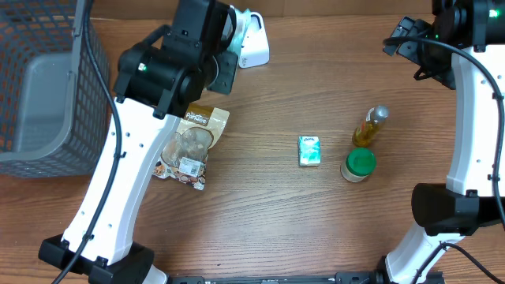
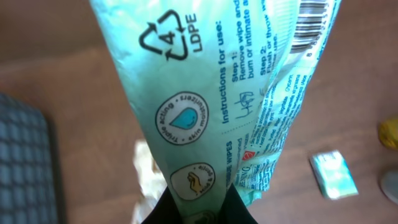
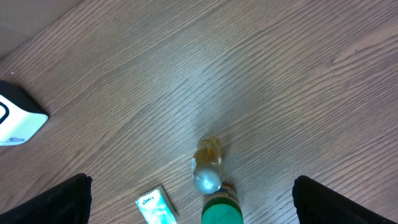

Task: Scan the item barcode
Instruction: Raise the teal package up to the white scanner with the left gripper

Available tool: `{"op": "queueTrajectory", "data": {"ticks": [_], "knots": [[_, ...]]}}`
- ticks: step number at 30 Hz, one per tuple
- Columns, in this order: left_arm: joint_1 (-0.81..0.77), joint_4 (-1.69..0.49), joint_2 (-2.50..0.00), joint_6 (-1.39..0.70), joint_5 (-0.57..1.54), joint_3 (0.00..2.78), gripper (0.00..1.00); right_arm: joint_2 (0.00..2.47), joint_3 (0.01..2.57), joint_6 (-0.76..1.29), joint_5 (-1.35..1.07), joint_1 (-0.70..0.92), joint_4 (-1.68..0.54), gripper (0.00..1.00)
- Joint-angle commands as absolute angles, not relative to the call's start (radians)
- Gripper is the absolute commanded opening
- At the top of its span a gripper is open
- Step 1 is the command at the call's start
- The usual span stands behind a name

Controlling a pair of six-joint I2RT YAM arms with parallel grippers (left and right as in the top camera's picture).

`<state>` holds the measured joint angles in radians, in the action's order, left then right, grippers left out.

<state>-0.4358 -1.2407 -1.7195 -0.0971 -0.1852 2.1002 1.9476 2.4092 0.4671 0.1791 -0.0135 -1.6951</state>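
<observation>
A pale green wipes packet (image 2: 186, 93) fills the left wrist view, its printed back toward the camera and its barcode (image 2: 311, 25) at the top right edge. My left gripper (image 2: 202, 205) is shut on the packet's lower end. In the overhead view the left arm holds it at the back of the table, right beside the white scanner (image 1: 254, 43); the packet itself is mostly hidden under the arm. My right gripper (image 3: 193, 199) is open and holds nothing, raised over the right side of the table, high above a bottle and a jar.
On the table lie a snack bag (image 1: 189, 142), a small teal tissue pack (image 1: 309, 150), a bottle of yellow liquid (image 1: 369, 126) and a green-lidded jar (image 1: 359, 164). A dark mesh basket (image 1: 39, 87) stands at the left edge.
</observation>
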Motion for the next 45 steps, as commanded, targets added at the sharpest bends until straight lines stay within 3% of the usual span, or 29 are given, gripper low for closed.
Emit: {"op": "queueTrajectory", "data": {"ticks": [1,21,35,45], "knots": [[-0.430,-1.196,-1.710,-0.007,-0.297,2.123,0.04,1.930,2.422,0.464,0.174,-0.018,-1.693,1.00],[-0.430,-0.676,-2.080,0.438,-0.698,2.122,0.04,1.930,2.422,0.464,0.174,-0.018,-1.693,1.00],[-0.432,-0.396,-2.330,0.589,-0.794,2.122,0.04,1.930,2.422,0.464,0.174,-0.018,-1.693,1.00],[-0.432,-0.169,-2.483,0.811,-0.908,2.122,0.04,1.930,2.422,0.464,0.174,-0.018,-1.693,1.00]]}}
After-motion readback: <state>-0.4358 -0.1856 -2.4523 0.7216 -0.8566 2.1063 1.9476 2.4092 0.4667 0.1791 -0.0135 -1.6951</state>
